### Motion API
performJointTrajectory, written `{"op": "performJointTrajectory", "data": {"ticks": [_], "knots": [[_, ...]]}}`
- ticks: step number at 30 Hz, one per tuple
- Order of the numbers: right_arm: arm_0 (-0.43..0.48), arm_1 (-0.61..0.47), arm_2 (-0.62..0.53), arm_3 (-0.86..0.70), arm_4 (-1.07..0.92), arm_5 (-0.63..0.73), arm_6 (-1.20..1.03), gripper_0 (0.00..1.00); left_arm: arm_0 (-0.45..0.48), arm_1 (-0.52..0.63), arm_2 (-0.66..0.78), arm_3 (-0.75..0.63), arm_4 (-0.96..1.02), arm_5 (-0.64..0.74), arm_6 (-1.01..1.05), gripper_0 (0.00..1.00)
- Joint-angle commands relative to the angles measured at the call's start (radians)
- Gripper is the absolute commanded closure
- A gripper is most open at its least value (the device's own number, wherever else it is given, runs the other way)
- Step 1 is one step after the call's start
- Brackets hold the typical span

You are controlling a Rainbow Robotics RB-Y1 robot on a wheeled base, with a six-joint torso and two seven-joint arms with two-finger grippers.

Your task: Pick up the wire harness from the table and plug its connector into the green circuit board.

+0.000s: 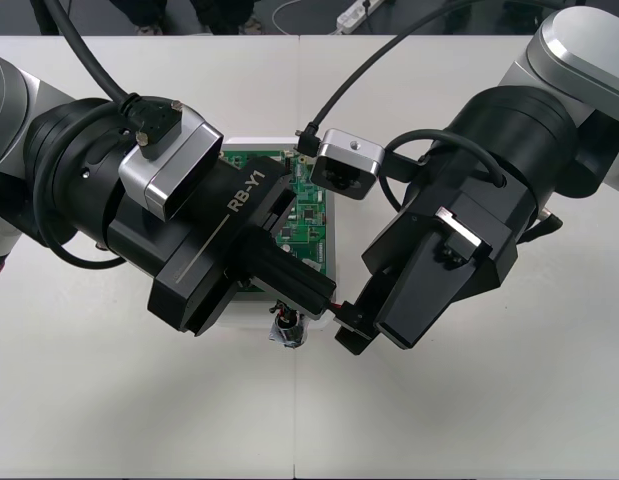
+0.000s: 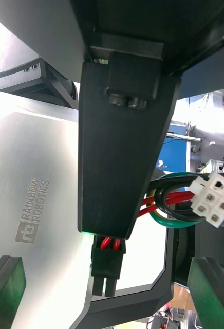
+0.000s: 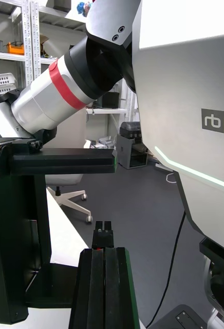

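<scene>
Wire harness, thin red/black/green strands, pinched in left gripper over near edge of green circuit board on white base. Small black plug pokes past fingertips; round metal socket just off board. Right gripper alongside w/ fingers spread. Plain light table beneath.

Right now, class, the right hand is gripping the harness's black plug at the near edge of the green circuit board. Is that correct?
Not quite: the left hand grips the wires just behind the black plug at the near edge of the green circuit board. The left wrist view shows the plug just beyond the tips of its shut fingers; the right hand stands open alongside.
</scene>
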Motion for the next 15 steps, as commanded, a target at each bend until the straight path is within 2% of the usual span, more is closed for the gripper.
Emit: {"op": "performJointTrajectory", "data": {"ticks": [1, 15], "knots": [[-0.045, 0.012, 0.011, -0.024, -0.016, -0.006, -0.031, 0.05, -0.042, 0.030, -0.010, -0.018, 0.025, 0.047, 0.056, 1.00], [-0.045, 0.012, 0.011, -0.024, -0.016, -0.006, -0.031, 0.02, -0.013, 0.094, 0.004, -0.018, 0.089, 0.035, 0.041, 1.00]]}}
